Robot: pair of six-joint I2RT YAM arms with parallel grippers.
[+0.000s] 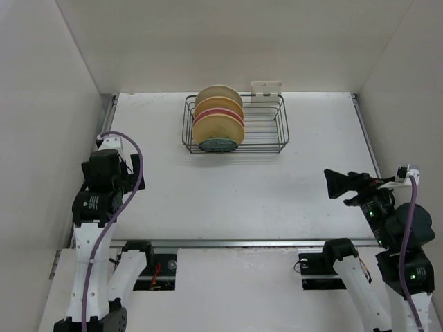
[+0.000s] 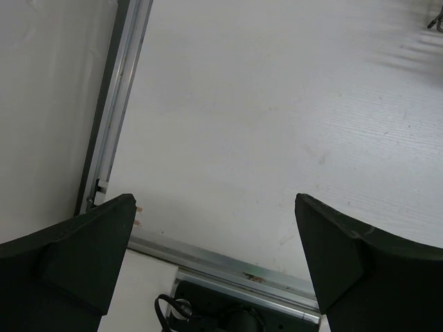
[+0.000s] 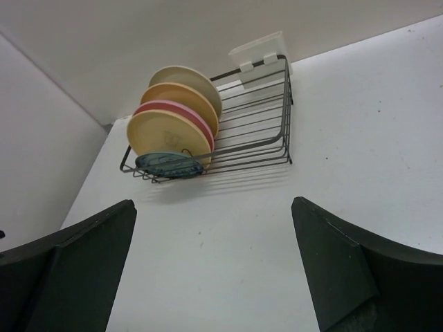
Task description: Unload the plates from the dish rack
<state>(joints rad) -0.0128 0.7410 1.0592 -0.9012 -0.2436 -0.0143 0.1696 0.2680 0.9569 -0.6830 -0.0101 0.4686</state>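
Observation:
The black wire dish rack (image 1: pixel 266 131) stands at the far middle of the white table. In its left half several plates (image 1: pixel 219 117) stand on edge. The right wrist view shows the dish rack (image 3: pixel 266 121) with a cream plate (image 3: pixel 190 77) at the back, then a peach one, a pink one, a yellow one (image 3: pixel 165 135) and a small teal plate (image 3: pixel 169 164) in front. My left gripper (image 1: pixel 105 166) hangs open over the near left of the table, and its open jaws (image 2: pixel 214 228) hold nothing. My right gripper (image 1: pixel 334 184) is open at the near right, pointing towards the rack, and nothing lies between its jaws (image 3: pixel 214 228).
A white plastic holder (image 1: pixel 267 88) is clipped on the rack's far right edge. White walls close in the table on the left, right and back. A metal rail (image 2: pixel 114 111) runs along the left edge and another along the near edge (image 1: pixel 228 243), by the arm bases.

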